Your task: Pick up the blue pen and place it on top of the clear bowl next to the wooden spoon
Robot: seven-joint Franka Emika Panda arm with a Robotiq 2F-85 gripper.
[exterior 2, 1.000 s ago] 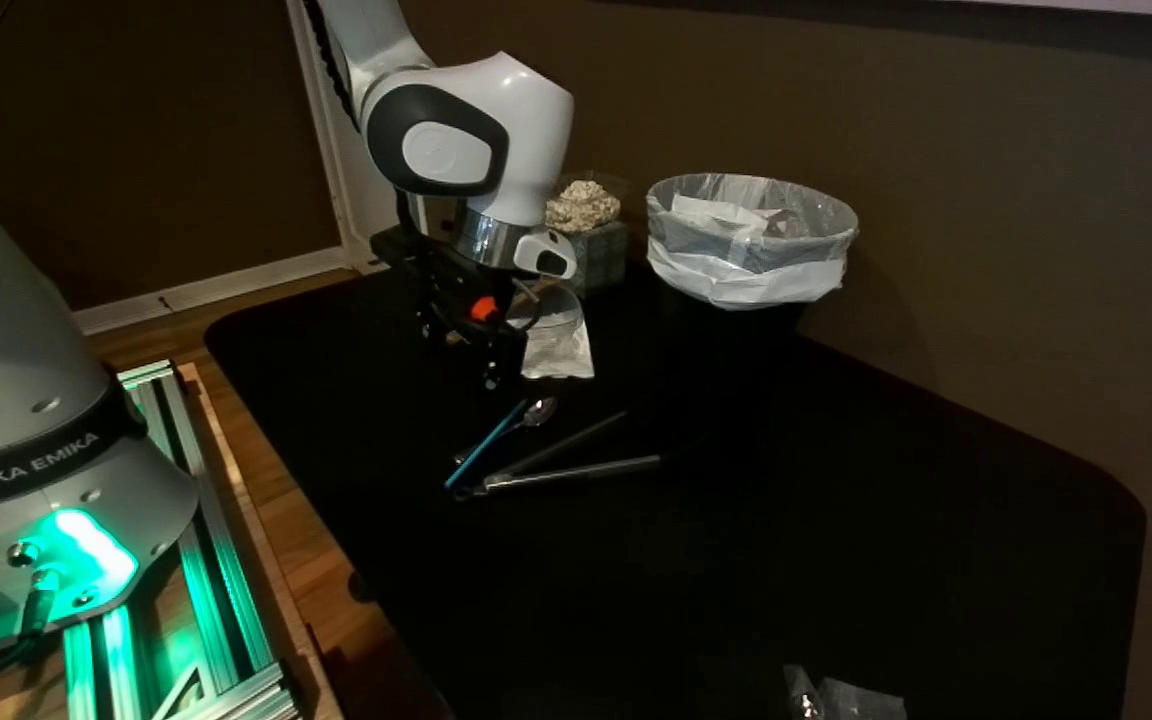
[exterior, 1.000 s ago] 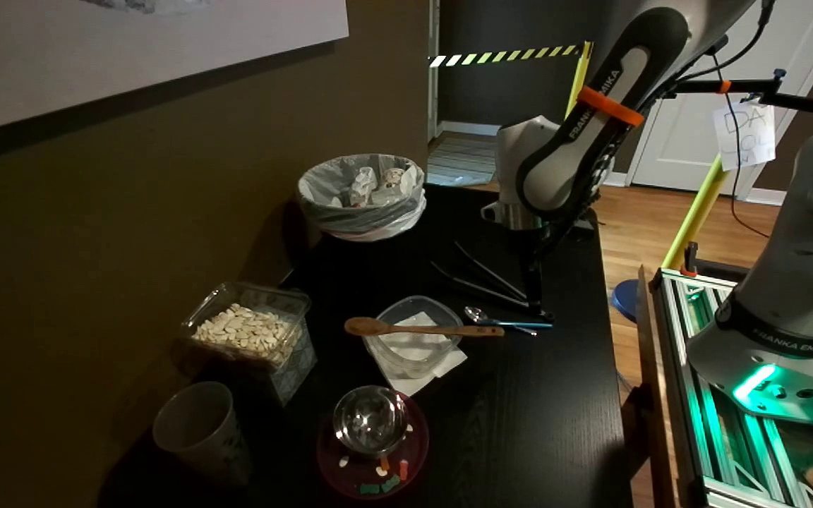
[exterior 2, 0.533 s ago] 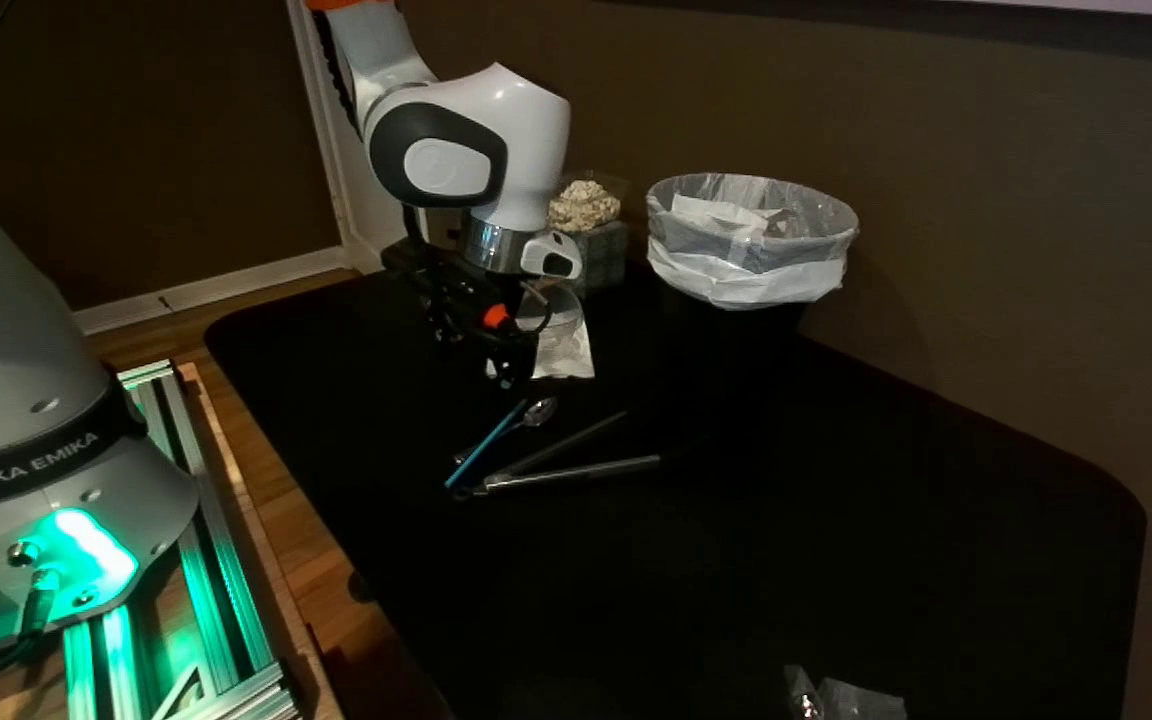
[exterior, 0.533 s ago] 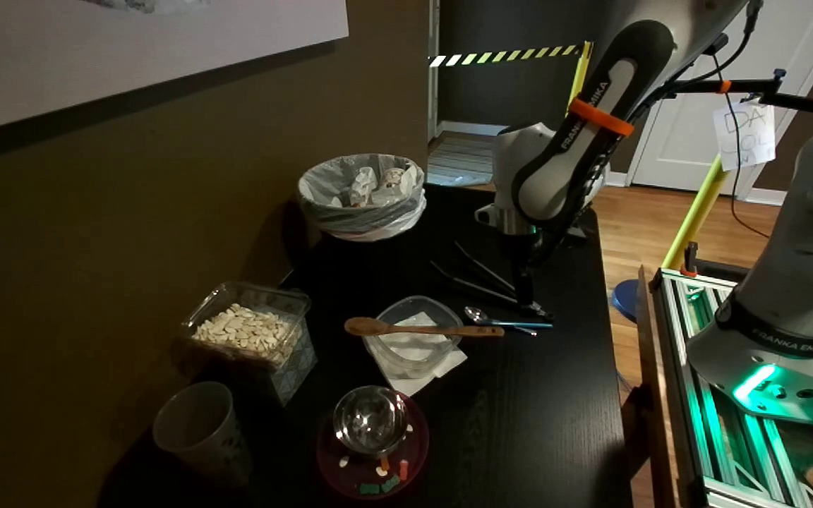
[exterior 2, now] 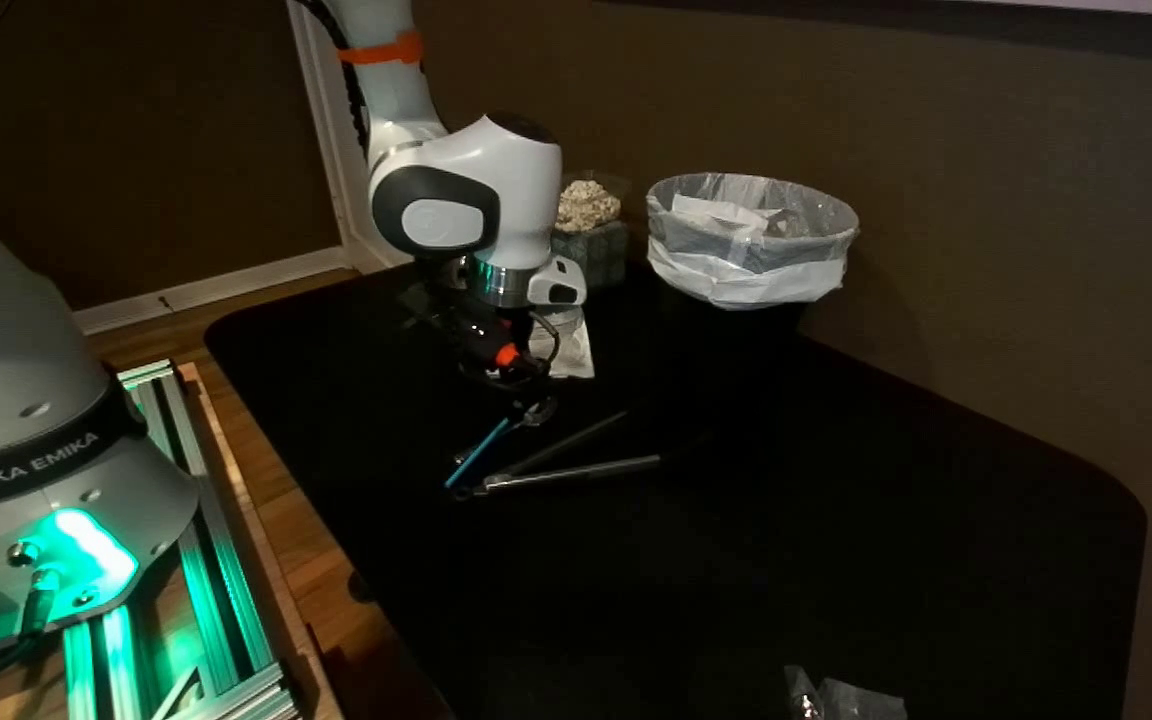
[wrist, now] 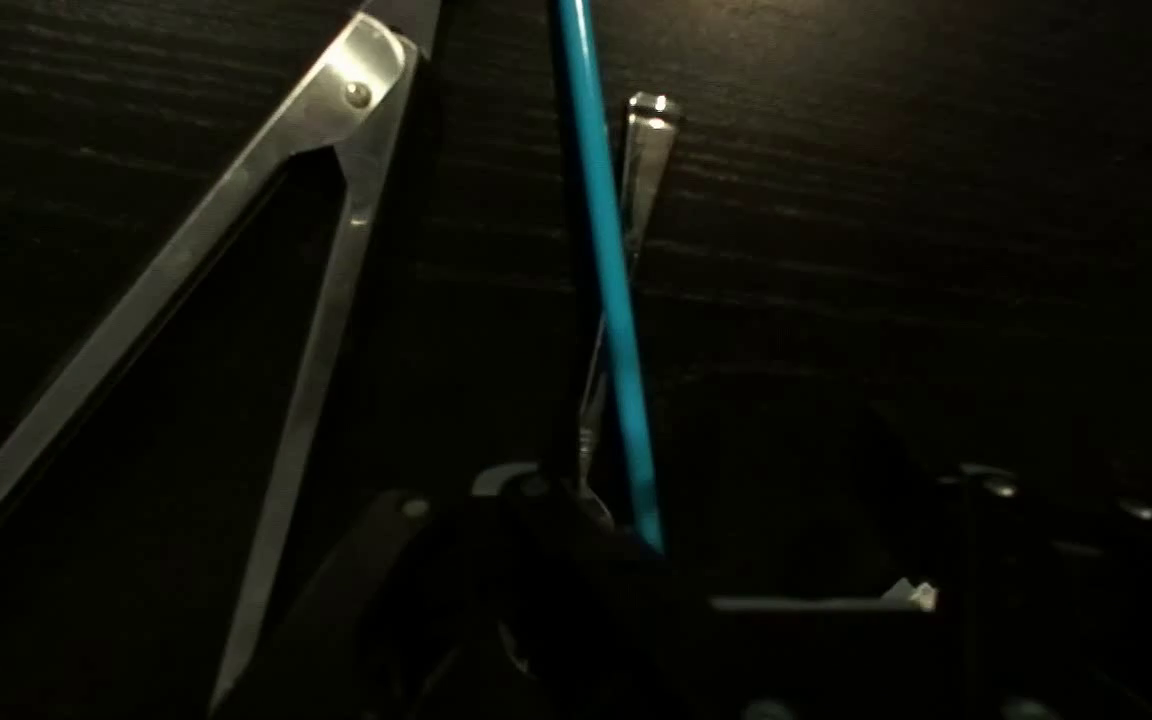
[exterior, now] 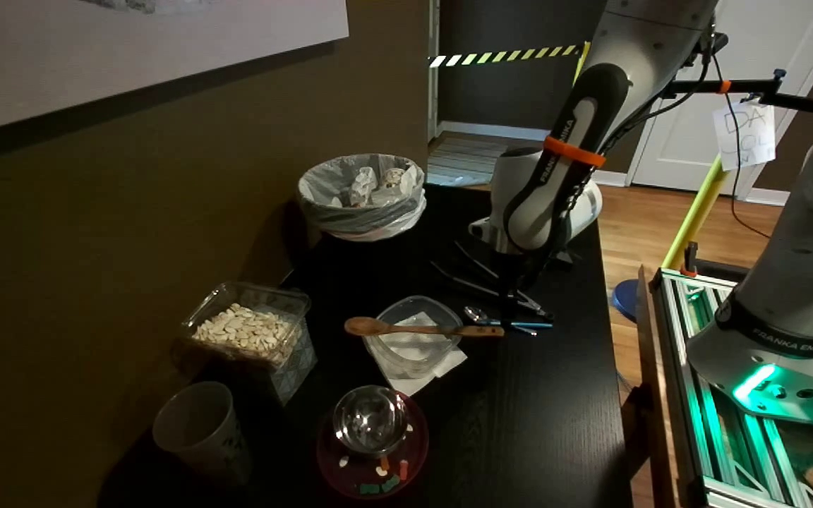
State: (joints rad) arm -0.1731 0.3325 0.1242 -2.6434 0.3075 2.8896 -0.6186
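At the far left of an exterior view, a tall cup (exterior: 212, 444) stands near a square tub (exterior: 293, 368) heaped with pale flakes (exterior: 244, 331). By the wall (exterior: 166, 247), further back, is a bag-lined bin (exterior: 378, 224). Nearer the camera, a metal bowl (exterior: 370, 423) sits on a dark red plate (exterior: 336, 478), with small coloured pieces (exterior: 404, 469) lying on the plate beside it. Next comes the clear bowl (exterior: 406, 367), set on a white napkin (exterior: 451, 363), with the wooden spoon (exterior: 424, 329) laid across its top and its handle reaching out to the right. A metal spoon (exterior: 476, 315) lies near that handle's end, and behind it a pair of metal tongs (wrist: 136, 312) lies with its arms spread. Over these hangs the gripper (exterior: 509, 314), pointing down; the wrist view is murky, but its fingers (wrist: 576, 570) look well parted, with nothing held between them. The blue pen (exterior 2: 477, 453) is below, flat on the dark table (exterior: 547, 416), crossing the metal spoon's handle, one end hidden behind a finger in the wrist view. Furthest right stands the robot's base (exterior: 795, 367), lit green.
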